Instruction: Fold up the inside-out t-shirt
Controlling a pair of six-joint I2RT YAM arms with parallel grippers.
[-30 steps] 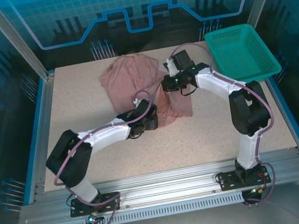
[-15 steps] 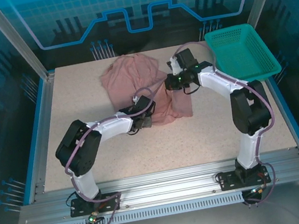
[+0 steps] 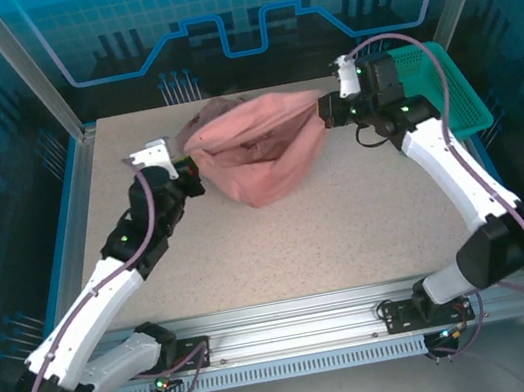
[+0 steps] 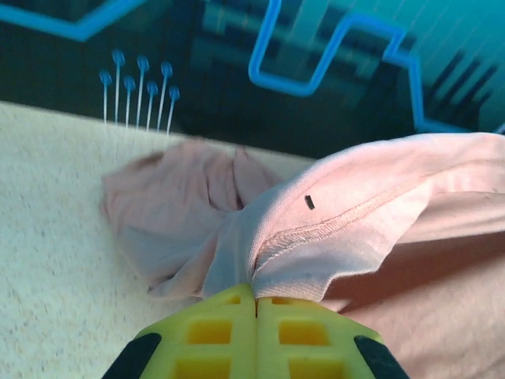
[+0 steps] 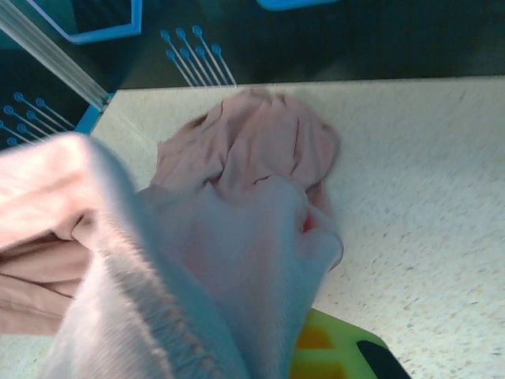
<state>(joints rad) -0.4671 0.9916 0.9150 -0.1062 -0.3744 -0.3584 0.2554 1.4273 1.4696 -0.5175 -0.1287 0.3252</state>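
Inside-out t-shirt (image 3: 258, 161) hangs between the two grippers over the far half of the table, at about 12 o'clock from the table's centre. Its upper edge runs slack from side to side while the belly of the cloth sags down to touch the surface. A bunched part lies on the table behind it, towards the back edge.

At about 10 o'clock the left gripper (image 3: 192, 166) has its yellow fingers (image 4: 229, 316) pressed together on a stitched hem. That seam rises straight out of the closed tips in the left wrist view. At about 1 o'clock the right gripper (image 3: 322, 110) pinches the opposite end of the cloth. In the right wrist view the fabric drapes over one yellow-green pad (image 5: 316, 347), and a small orange-red spot (image 5: 308, 223) peeks from a fold.

The table (image 3: 350, 231) is a speckled beige slab edged with blue strips, with an aluminium rail (image 3: 294, 317) along its near side. A teal mesh basket (image 3: 458, 111) sits at the 2 o'clock corner, just behind the right arm. Blue panels (image 3: 241, 17) printed with a gear and circuit lines wall in the cell, held by slanted metal posts
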